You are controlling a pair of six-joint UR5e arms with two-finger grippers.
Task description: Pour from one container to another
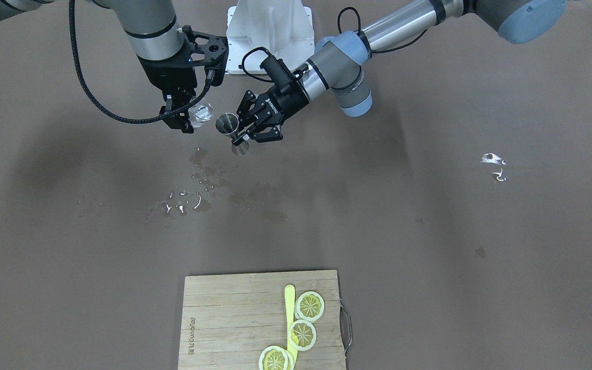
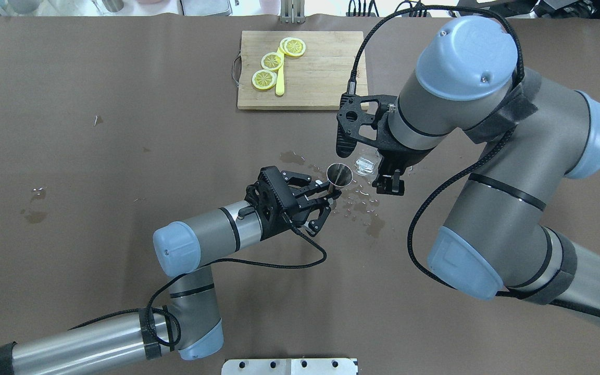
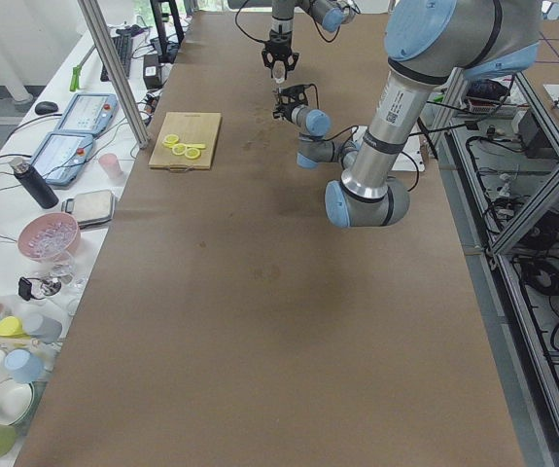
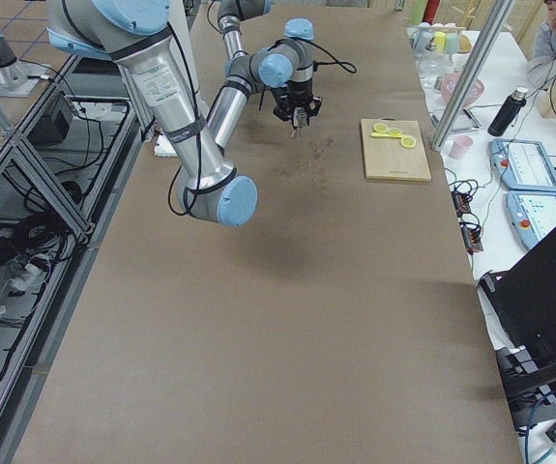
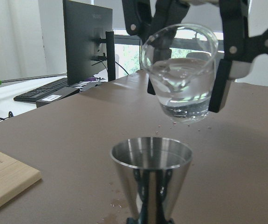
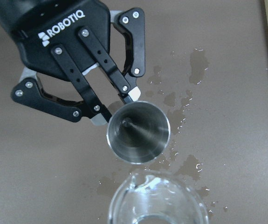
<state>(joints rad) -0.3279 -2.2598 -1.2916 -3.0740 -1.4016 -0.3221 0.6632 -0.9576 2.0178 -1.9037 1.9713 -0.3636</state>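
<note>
My left gripper is shut on the waist of a steel jigger, which it holds upright just above the table. The jigger opens upward, and the left gripper's fingers clamp it from the side. My right gripper is shut on a clear plastic cup part full of water. In the left wrist view the cup hangs close above and just beyond the jigger, nearly upright, with the right gripper's fingers on both sides.
Spilled water wets the brown table below and in front of both grippers. A wooden cutting board with lemon slices and a yellow knife lies at the operators' edge. Small puddles of water lie toward the robot's left.
</note>
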